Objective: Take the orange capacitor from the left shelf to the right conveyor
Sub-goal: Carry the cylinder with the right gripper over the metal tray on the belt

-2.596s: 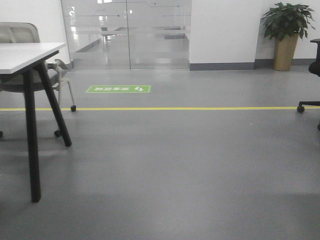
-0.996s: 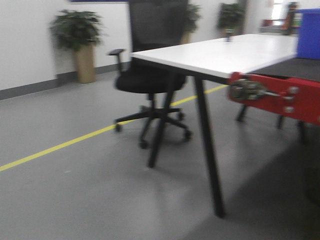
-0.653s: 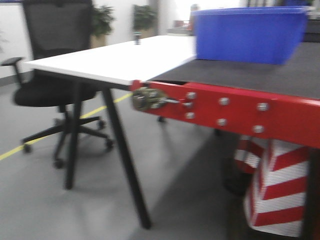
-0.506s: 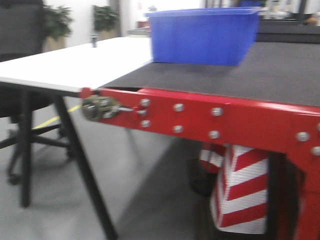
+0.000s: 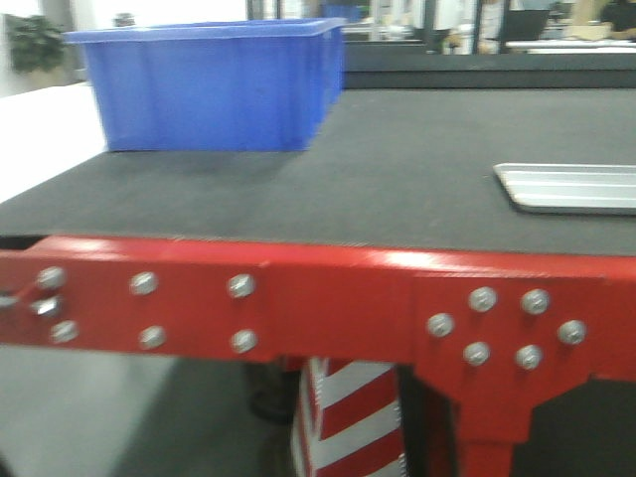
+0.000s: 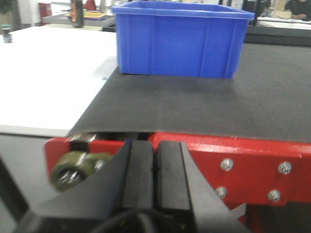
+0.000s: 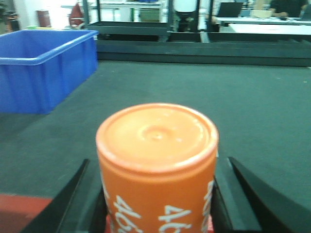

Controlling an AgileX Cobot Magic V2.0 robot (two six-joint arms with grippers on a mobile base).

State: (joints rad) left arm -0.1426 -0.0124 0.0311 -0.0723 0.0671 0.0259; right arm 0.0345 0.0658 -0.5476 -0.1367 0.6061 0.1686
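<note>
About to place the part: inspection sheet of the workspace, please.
Surface: dark grey belt of the right conveyor, red bolted frame along its front.
Job's things: orange capacitor upright in the right gripper; left shelf not in view.
Clutter: blue bin and silver tray on the belt.
Grippers: left gripper shut, empty; right shut on the capacitor.
Cables: nothing seen.
Surroundings: white table beside the belt; red-and-white striped post under the frame.
</note>
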